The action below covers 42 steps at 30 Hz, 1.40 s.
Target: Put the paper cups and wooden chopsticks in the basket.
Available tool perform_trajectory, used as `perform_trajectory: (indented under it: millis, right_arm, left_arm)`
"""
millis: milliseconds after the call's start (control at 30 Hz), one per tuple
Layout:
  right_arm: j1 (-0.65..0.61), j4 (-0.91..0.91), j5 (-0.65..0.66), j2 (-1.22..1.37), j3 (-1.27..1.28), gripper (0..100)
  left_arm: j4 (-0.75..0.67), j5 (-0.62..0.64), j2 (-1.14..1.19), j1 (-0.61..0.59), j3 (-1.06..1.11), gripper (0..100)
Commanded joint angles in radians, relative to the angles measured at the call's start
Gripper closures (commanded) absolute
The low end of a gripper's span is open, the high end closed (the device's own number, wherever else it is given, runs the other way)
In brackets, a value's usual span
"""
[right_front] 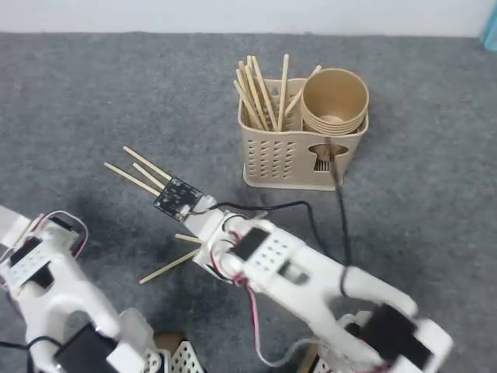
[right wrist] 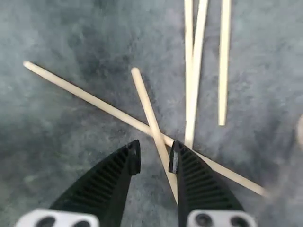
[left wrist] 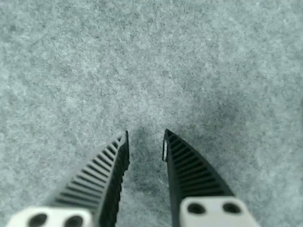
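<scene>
Your left arm (right_front: 46, 287) sits at the near left corner of the high view. Its left gripper (left wrist: 146, 142) is released: the two ribbed jaws stand apart with nothing between them, over bare grey carpet (left wrist: 151, 56).

Your right arm (right_front: 311, 280) stretches from the near edge toward the middle of the table. Your right gripper (right wrist: 155, 158) is released too, jaws parted low over the carpet and holding nothing. Right at its tips lie the crossed chopsticks (right wrist: 147, 106), two loose sticks with one laid over the other. One of them runs close along one jaw and passes beneath it; you cannot tell from these views whether they touch.

Just beyond them you see three chopsticks (right wrist: 196, 71) lying flat, roughly side by side. In the high view they poke out past the camera board (right_front: 177, 198) on the right arm's wrist. A black cable (right_front: 342, 217) trails from the right arm across the carpet up to the front of the basket.

Farther back stands the basket (right_front: 283, 159), upright and well apart from the loose sticks. Inside it, the standing chopsticks (right_front: 260, 93) lean in the part toward the left of the high view. The paper cups (right_front: 334, 97) sit nested in one stack in the other part, mouths up.
</scene>
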Motion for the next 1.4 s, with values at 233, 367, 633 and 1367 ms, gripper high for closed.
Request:
perform_trajectory:
  millis: [233, 367, 633, 1367]
  right_arm:
    - [-0.002, -0.016, 0.069, 0.288, -0.276, 90.9]
    - [0.007, -0.015, 0.074, 0.325, -0.290, 98.9]
    - [0.015, 0.101, 0.068, 0.157, -0.288, 99.1]
    - [0.019, 0.120, -0.094, -0.862, 0.140, 99.1]
  left_arm:
    - [-0.020, -0.008, -0.003, 0.003, -0.028, 89]
    - [-0.020, -0.008, -0.003, 0.003, -0.028, 89]
    - [-0.021, -0.008, -0.003, 0.003, -0.028, 89]
    - [-0.021, -0.008, -0.002, 0.006, -0.028, 89]
